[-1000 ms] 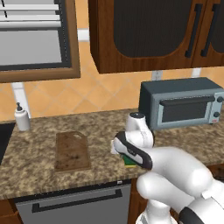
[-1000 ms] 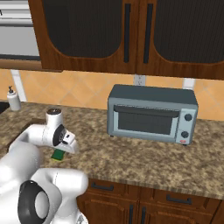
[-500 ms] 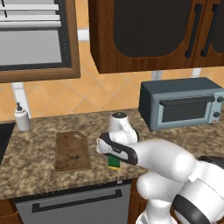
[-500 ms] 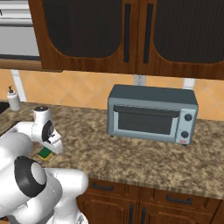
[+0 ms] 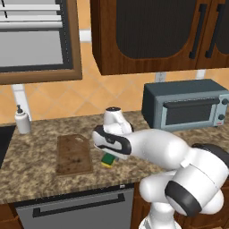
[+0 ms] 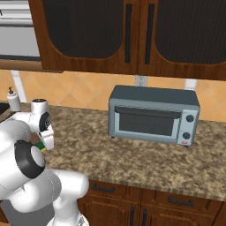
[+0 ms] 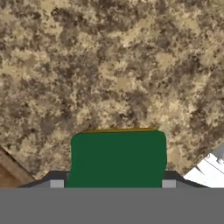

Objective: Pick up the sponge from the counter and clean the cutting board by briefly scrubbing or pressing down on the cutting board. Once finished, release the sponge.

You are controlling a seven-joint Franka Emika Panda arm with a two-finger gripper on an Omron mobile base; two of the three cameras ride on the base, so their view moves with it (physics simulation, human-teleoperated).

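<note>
Over the last second I have swung the arm leftward along the counter (image 5: 40, 176), and the gripper (image 5: 108, 157) now hangs just right of the cutting board (image 5: 74, 154) instead of out toward the toaster oven (image 5: 185, 107). The sponge (image 5: 108, 159) has travelled with it: in the hand view its green top sits squarely between the two fingertips (image 7: 56, 183), jaws closed on it from both sides, so I judge the pick-up done and the carry nearly over. A brown corner of the board shows at the lower left of the hand view, so I read the sponge as just short of the board's right edge, not yet above it.

The counter runs wide, speckled brown and beige, with a dark front edge. Dark wood cabinets (image 6: 132, 35) hang over it against an orange tiled wall. The toaster oven stands far right; the board lies left of centre, flat and flecked with dark specks. A white soap bottle (image 5: 22, 120) stands far left by the wall, well apart from the board.
</note>
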